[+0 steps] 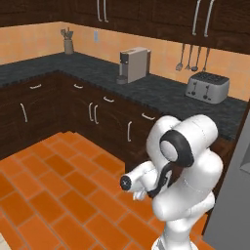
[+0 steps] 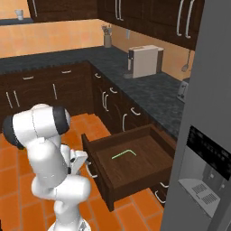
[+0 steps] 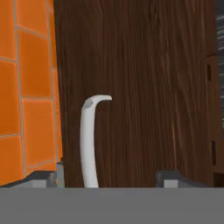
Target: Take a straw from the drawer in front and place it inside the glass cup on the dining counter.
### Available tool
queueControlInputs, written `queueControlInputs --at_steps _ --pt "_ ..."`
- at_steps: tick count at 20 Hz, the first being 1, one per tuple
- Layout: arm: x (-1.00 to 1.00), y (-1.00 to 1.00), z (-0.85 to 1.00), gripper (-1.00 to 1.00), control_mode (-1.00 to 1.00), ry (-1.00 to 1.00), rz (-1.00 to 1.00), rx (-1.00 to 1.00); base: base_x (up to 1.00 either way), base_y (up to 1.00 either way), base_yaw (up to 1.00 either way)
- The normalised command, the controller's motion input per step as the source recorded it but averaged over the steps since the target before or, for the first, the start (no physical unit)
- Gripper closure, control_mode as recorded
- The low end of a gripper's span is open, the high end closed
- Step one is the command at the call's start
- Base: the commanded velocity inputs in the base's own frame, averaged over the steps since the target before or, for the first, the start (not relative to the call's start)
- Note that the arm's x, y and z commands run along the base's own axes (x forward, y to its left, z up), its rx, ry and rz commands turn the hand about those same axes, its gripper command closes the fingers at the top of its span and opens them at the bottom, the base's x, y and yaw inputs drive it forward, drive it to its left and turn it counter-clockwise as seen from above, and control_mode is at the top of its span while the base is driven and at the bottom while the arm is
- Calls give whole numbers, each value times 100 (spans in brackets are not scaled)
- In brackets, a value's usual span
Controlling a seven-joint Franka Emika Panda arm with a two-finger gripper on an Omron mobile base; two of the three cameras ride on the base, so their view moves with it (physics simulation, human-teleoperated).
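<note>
The drawer stands pulled out over the floor, dark brown wood with a curved silver handle on its front. On its bottom lies the straw, thin and light green, bent at one end. My gripper faces the drawer front, and its two fingertips are spread wide. The handle rises between them, closer to the left tip, and neither tip grips it. In the right base view my hand sits just left of the drawer front. The glass cup and the dining counter are in the top-left corner of the right base view.
A black speckled worktop runs above the cabinets and carries a coffee machine, a toaster and a utensil pot. A grey fridge stands close on the drawer's right. Orange floor tiles lie to the left.
</note>
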Motion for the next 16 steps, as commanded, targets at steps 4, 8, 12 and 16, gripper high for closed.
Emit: queueControlInputs --at_steps 4,8,12,16 --pt "0 0 71 -100 -100 62 0 38 0 0 0" --pt "-29 -26 100 -100 -100 12 0 31 0 0 0" --pt "-5 -51 100 -100 -100 5 -1 25 0 0 0" --pt "72 -42 55 -100 -100 25 -4 10 0 0 0"
